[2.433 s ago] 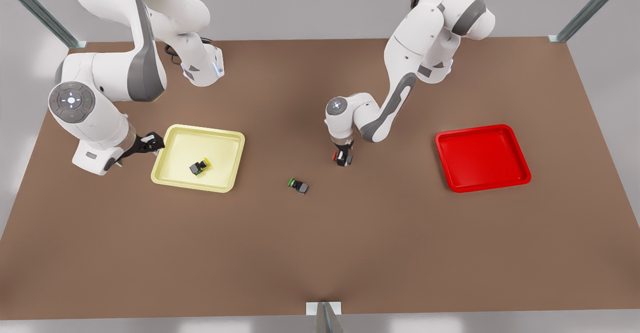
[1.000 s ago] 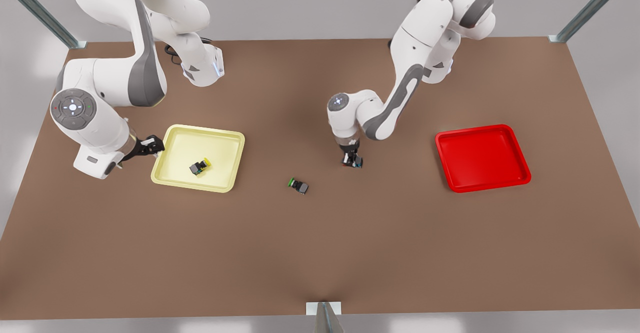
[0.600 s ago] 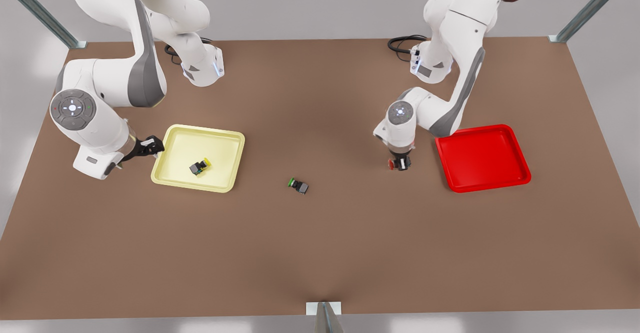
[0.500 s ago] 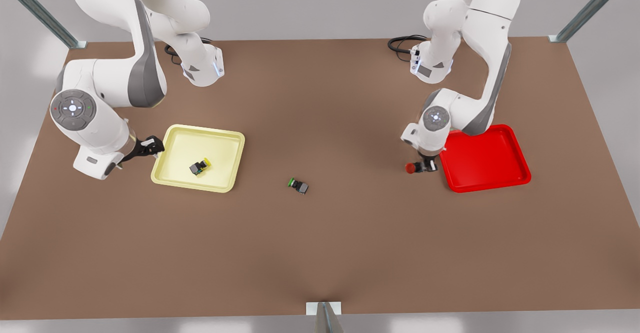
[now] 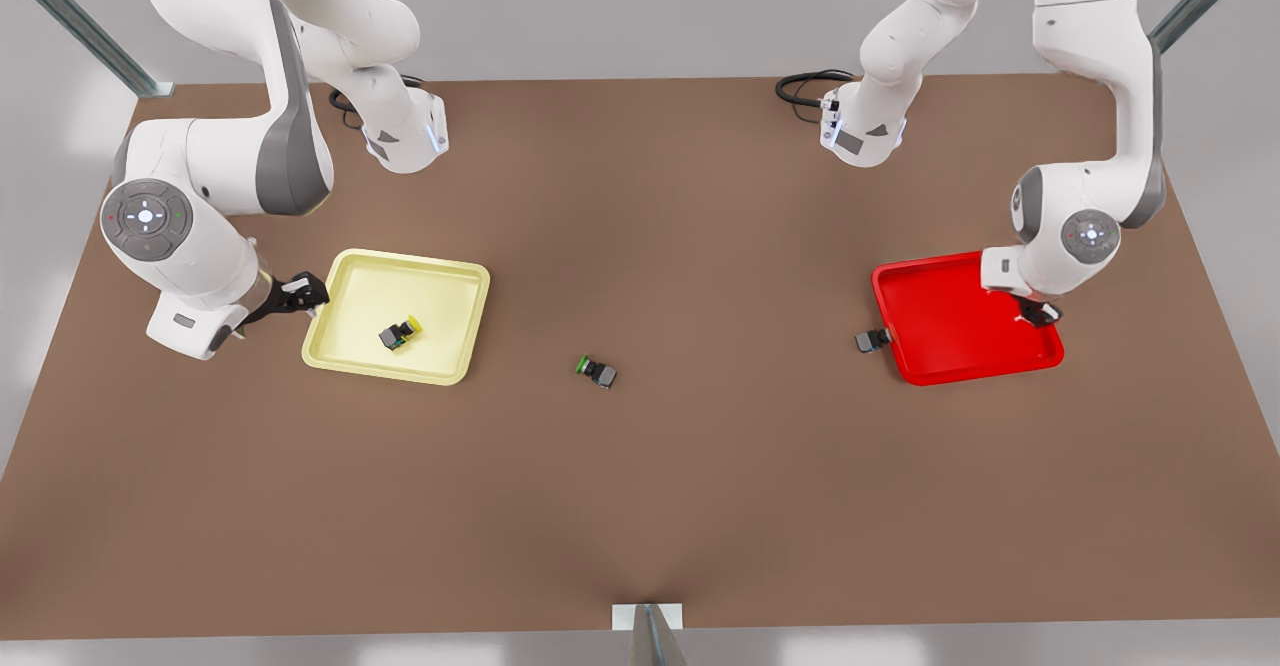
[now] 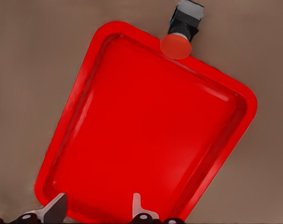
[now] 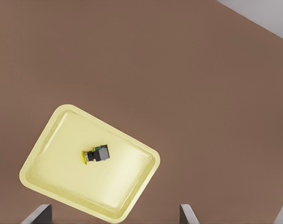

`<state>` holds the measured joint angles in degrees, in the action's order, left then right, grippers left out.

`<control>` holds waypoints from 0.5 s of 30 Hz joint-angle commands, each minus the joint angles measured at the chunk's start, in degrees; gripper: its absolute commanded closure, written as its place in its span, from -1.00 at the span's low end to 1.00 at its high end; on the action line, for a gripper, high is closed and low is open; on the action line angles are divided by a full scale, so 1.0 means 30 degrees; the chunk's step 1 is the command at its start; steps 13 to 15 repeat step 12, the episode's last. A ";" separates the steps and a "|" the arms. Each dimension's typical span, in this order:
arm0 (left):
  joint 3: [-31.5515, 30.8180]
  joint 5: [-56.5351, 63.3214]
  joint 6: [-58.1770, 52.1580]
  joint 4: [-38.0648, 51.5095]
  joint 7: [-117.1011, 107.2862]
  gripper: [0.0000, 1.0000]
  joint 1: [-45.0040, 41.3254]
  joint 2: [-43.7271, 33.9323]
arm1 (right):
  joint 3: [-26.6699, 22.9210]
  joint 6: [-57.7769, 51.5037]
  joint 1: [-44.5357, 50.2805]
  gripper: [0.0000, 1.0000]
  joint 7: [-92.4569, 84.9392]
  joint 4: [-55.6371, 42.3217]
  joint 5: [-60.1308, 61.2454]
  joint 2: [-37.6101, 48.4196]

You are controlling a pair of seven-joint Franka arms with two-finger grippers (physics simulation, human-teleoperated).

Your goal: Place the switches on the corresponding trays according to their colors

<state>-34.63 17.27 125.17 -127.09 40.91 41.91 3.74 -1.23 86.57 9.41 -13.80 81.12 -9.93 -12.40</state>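
Red switch [image 5: 872, 341] lies on the table, touching the red tray [image 5: 950, 361] at its nine o'clock rim. Left gripper [image 5: 1040, 314] hovers open, empty, over the tray's three o'clock side. Right gripper [image 5: 296, 293], open and empty, waits beside the yellow tray [image 5: 440, 281].

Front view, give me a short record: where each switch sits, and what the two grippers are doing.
yellow switch: lying inside the yellow tray
red switch: on the table outside the red tray, cap against the rim on the front view's left side
green switch: on the table between the trays
left gripper: open, empty, above the red tray's far side from the red switch
right gripper: open, empty, waiting beside the yellow tray
done: yellow only
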 commanded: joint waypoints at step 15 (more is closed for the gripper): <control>1.1984 -0.4379 -1.3334 1.4561 -1.6273 -1.00 -1.8042 0.2358 | 0.0000 0.0088 -0.0001 -1.00 0.0029 -0.0030 0.0000 -0.0028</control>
